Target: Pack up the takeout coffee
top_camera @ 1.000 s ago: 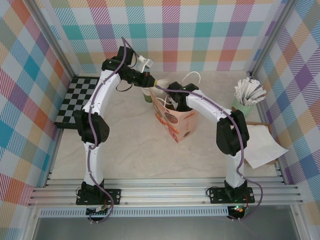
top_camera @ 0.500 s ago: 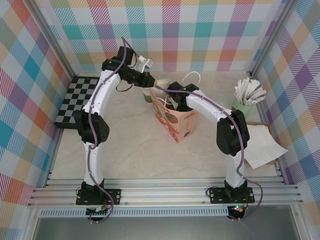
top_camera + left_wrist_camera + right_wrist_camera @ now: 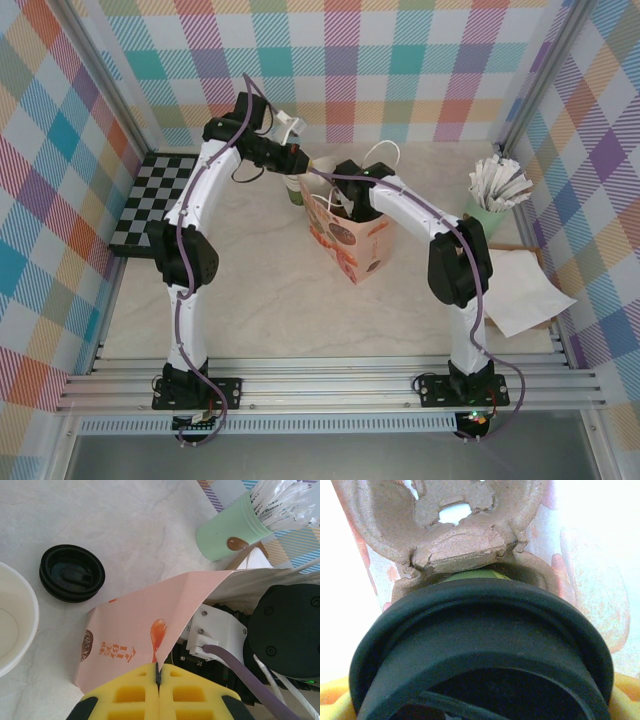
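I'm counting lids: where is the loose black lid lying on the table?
In the left wrist view the black lid lies flat on the table, upper left, between the cream-white cup mouth at the left edge and the pink paper bag.

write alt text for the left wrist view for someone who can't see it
The yellow left pincer is shut on the edge of a pink paper bag. Beyond it on the pale table sit a black lid at left and a mint-green cup of white sticks at upper right.

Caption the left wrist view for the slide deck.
Left pincer pinches the pink paper bag by its edge; a black lid lies on the table beside it.
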Available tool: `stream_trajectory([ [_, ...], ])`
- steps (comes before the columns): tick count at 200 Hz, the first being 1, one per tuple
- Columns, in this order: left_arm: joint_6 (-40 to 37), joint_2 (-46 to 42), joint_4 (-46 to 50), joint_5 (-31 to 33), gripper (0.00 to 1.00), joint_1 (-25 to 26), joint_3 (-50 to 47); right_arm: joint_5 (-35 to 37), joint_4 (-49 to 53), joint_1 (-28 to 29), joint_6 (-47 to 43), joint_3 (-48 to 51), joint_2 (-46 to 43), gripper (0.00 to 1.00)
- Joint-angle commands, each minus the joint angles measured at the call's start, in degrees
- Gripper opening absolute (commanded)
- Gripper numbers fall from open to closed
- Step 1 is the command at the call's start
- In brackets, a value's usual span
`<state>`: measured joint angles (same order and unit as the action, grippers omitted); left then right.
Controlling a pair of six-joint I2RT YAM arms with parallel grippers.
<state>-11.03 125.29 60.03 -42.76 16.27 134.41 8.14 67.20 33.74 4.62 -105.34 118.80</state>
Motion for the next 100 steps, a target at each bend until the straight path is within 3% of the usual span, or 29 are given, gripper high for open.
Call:
stream_trajectory([
  [1,-1.89,-2.47,2.35,1.98,0.00,0.60,-0.70,-0.89,-0.02,-0.36,-2.03,-0.87,3.81,0.21],
  [62,-2.44,-2.95,2.61,2.86,0.00,1.04,-0.77,-0.92,1.42,-0.34,-1.55,-1.94,2.13,0.26],
  [100,-2.44,-2.83,2.80,2.85,0.00,1.13,-0.73,-2.49,0.63,-0.34,0.60,-3.77,2.39,0.40],
])
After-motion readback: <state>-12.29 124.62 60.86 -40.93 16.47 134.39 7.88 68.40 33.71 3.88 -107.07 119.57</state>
